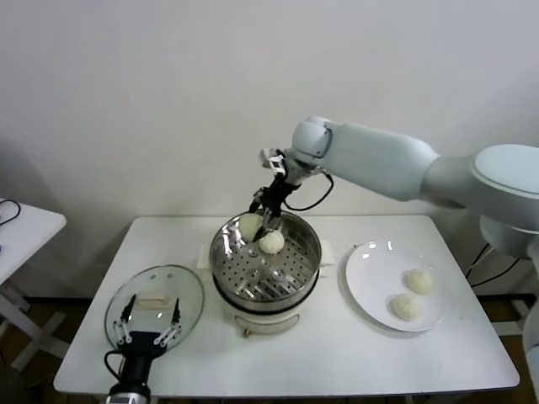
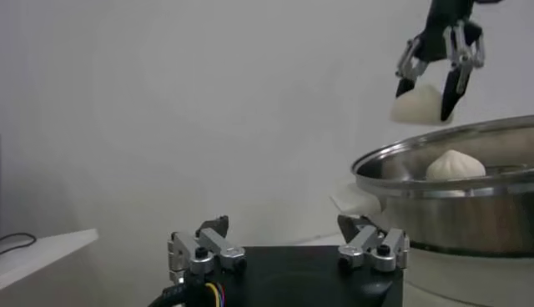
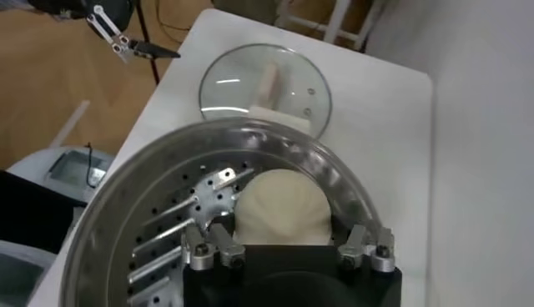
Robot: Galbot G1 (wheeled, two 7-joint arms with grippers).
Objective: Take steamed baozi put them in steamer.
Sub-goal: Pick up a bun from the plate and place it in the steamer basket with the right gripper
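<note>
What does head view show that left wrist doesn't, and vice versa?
Head view only: the white plate with two baozi left on it, the glass lid on the table, and the steamer's perforated tray.

Left wrist view only: the side-on gap showing that the held baozi hangs above the steamer's rim, clear of it, plus the left gripper's open fingers up close.

Both: the right gripper shut on that baozi, one baozi already in the steamer, and the left gripper parked by the lid.
</note>
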